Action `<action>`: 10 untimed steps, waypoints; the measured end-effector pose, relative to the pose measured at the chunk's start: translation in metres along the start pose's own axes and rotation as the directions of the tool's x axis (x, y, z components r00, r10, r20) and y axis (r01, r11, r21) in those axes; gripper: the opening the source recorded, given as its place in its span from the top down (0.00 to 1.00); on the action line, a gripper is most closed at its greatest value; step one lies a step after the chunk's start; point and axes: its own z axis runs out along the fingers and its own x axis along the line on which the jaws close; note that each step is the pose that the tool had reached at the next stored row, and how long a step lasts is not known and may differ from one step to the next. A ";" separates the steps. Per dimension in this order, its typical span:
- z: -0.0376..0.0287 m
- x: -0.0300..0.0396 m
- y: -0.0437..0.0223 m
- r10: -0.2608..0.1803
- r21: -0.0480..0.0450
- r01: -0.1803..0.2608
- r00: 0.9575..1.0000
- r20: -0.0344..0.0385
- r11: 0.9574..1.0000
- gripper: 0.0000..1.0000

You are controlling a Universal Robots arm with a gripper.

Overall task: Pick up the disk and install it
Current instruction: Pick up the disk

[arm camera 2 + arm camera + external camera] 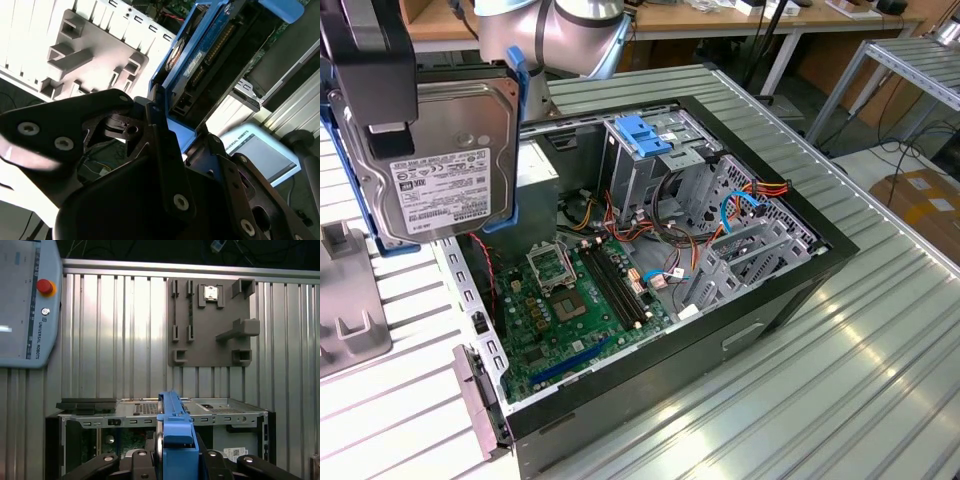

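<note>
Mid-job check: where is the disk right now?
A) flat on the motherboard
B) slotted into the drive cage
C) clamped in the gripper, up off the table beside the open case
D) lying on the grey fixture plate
C: the disk is clamped on edge by the gripper and held in the air, to the exterior view's left of the open computer case.

Pincer (175, 456) aloft, fingers (375, 62) clamped on either face of the disk (440, 160).

The flat rectangular hard drive (455, 110) has a smooth grey metal body, paper label (435, 185) and glossy blue plastic rails (516, 130). The ribbed silver metal desk (840, 370) gleams; the black metal computer case (640, 395) is matt.
</note>
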 end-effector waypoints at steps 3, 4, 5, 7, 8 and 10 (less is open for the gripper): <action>-0.0002 0.0018 0.0000 0.000 0.000 0.000 1.000 0.000 1.000 0.63; -0.0002 0.0028 0.0000 0.000 0.000 0.000 1.000 0.000 1.000 0.63; -0.0002 0.0033 0.0000 0.000 0.000 0.000 1.000 0.000 1.000 0.63; -0.0004 0.0051 0.0000 0.000 0.000 0.000 1.000 0.000 1.000 0.63; -0.0004 0.0057 0.0000 0.000 0.000 0.000 1.000 0.000 1.000 0.63; -0.0006 0.0072 0.0000 0.000 0.000 0.000 1.000 0.000 1.000 0.63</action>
